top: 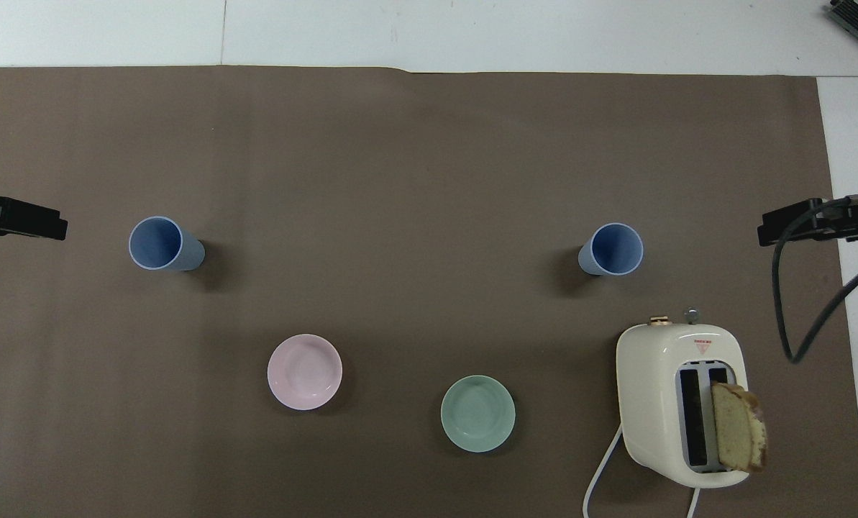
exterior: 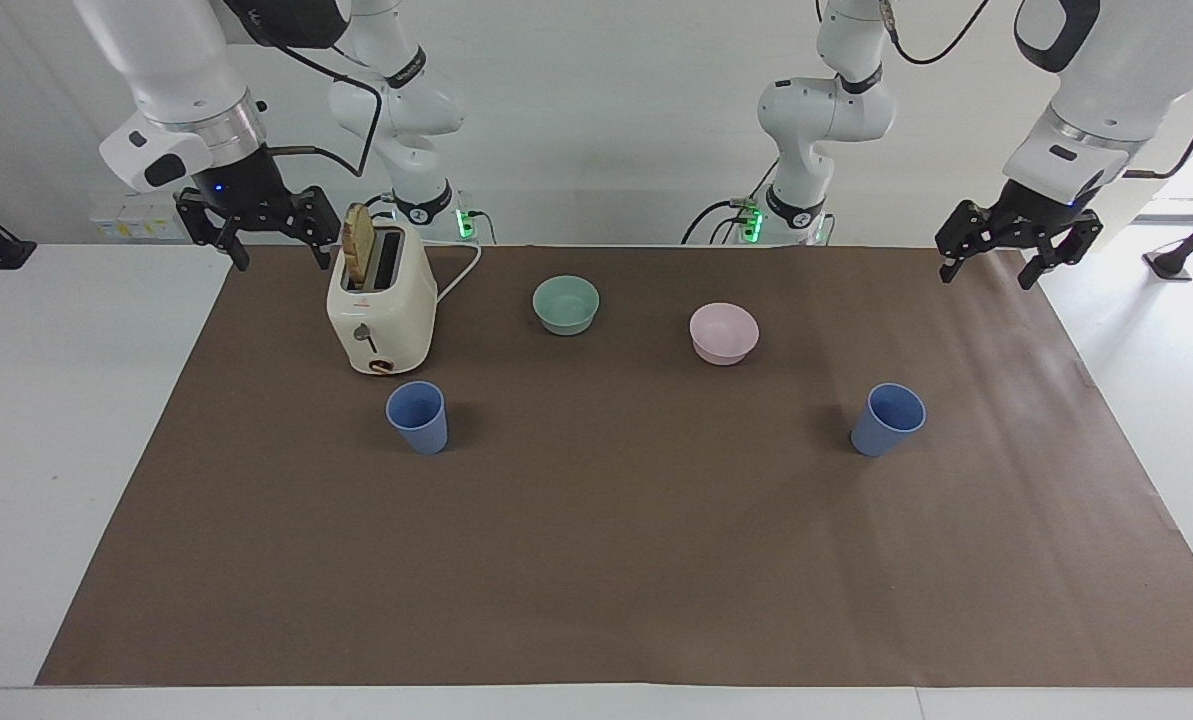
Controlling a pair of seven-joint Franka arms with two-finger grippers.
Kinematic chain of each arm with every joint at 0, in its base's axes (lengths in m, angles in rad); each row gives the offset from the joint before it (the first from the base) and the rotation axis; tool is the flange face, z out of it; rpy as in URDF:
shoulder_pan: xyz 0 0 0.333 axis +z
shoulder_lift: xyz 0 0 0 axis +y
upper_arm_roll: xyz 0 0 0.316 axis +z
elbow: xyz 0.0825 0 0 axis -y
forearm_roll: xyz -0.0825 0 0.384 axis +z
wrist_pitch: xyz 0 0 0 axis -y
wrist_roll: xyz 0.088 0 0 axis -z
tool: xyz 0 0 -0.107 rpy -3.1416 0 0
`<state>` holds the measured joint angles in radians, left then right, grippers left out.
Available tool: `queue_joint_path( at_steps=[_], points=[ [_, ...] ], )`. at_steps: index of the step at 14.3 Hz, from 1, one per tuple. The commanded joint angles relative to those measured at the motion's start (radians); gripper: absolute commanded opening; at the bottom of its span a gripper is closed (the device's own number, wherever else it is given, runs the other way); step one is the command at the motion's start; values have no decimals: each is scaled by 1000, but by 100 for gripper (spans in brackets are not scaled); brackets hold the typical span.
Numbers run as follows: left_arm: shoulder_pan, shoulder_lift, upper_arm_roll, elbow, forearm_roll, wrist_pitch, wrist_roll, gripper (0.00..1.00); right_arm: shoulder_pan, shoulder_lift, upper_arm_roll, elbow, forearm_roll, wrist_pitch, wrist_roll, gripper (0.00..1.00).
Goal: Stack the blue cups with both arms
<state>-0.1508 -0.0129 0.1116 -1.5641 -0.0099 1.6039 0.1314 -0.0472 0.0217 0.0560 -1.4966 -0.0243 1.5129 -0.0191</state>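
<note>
Standing apart, two tapered matte blue cups [exterior: 417, 417] [exterior: 888, 419]; both upright.

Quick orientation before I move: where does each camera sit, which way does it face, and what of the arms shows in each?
Facing view: high across the table, looking at the robots; both arms show only in their lower parts, the left gripper and right gripper raised, fingers open.
Overhead view: high above the robots' end, looking steeply down; only the left gripper and right gripper tips enter at the edges.
Both share the two blue cups, toaster, teal bowl and pink bowl, half a turn apart.
</note>
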Motion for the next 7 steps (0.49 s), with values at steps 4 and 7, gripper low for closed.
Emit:
queue_joint_path(
  at_steps=[4, 7],
  points=[
    [-1, -9, 2, 1, 10, 1, -6, 100, -13, -19, 7, -27, 1, 23, 8, 100],
    [-1, -9, 2, 3, 10, -1, -12, 100, -13, -19, 7, -28, 0, 23, 8, 100]
  ],
)
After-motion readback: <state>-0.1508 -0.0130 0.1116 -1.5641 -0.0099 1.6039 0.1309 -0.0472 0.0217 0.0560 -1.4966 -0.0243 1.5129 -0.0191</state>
